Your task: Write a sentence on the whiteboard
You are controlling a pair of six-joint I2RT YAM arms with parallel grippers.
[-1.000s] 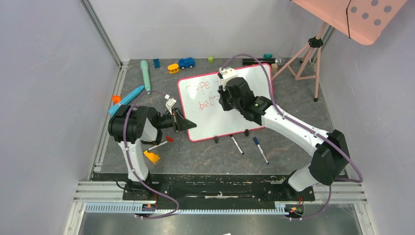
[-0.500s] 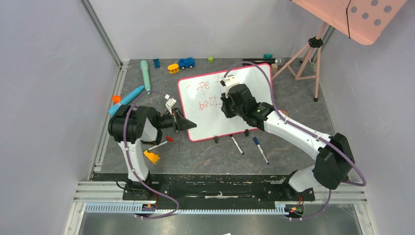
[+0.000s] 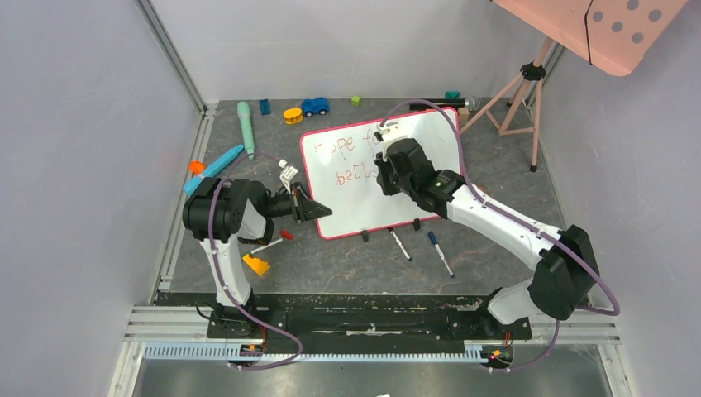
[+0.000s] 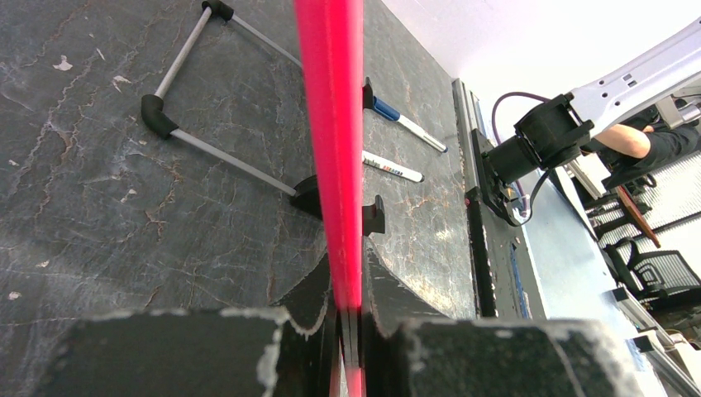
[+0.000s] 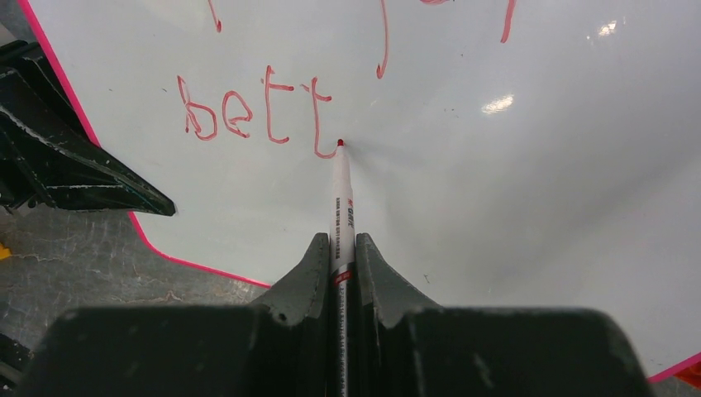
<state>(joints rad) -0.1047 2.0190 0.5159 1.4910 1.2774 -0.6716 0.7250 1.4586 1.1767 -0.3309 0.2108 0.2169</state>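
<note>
While the right gripper (image 5: pixel 337 248) is clamped on the red marker (image 5: pixel 340 198), the marker's tip touches the whiteboard (image 5: pixel 529 190) at the foot of the second "t" of "bett". These are the last letters of the sentence (image 5: pixel 248 112) so far. In the right wrist view the marker's long axis runs from 6 to 12 o'clock, and the line of writing runs from 9 to 3 o'clock. The unwritten white surface lies at 3 o'clock from the tip, so I judge the next strokes must go that way, with the tip kept lightly on the board.

In the top view the whiteboard (image 3: pixel 355 211) is near the middle of the table (image 3: pixel 347 265), at 12 o'clock from the arm bases, and it rests tilted on its small black feet (image 3: pixel 364 236). The right arm is the one nearer to the empty part of the board. The left gripper (image 3: pixel 310 207) is at the board's 9 o'clock edge. In the left wrist view its fingers (image 4: pixel 388 289) are closed on the red frame, so it steadies the board.

Two spare markers (image 3: pixel 401 245) lie at 6 o'clock from the board, apart from it. I see no containers in these views.
</note>
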